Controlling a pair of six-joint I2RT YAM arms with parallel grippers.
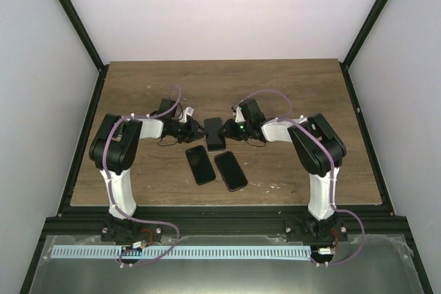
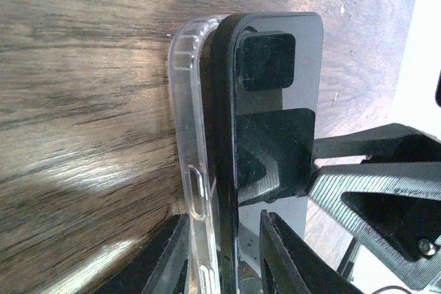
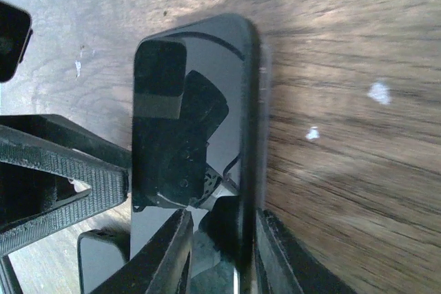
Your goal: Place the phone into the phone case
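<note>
A black phone [image 1: 214, 133] lies at the table's middle between both grippers. In the left wrist view the phone [image 2: 275, 60] sits against a clear phone case [image 2: 186, 101], whose rim runs along its left edge. My left gripper [image 2: 222, 217] is part open around that edge, one finger outside the case and one on the screen. My right gripper [image 3: 222, 215] is part open around the opposite edge of the phone [image 3: 207, 67], one finger on the screen and one on the outer side. In the top view the left gripper [image 1: 195, 131] and right gripper [image 1: 231, 131] face each other.
Two more black phones [image 1: 200, 164] [image 1: 231, 170] lie side by side just in front of the grippers. The right gripper's fingers [image 2: 386, 177] show in the left wrist view, and the left gripper's fingers [image 3: 62, 177] show in the right wrist view. Black frame posts edge the wooden table [image 1: 138, 87].
</note>
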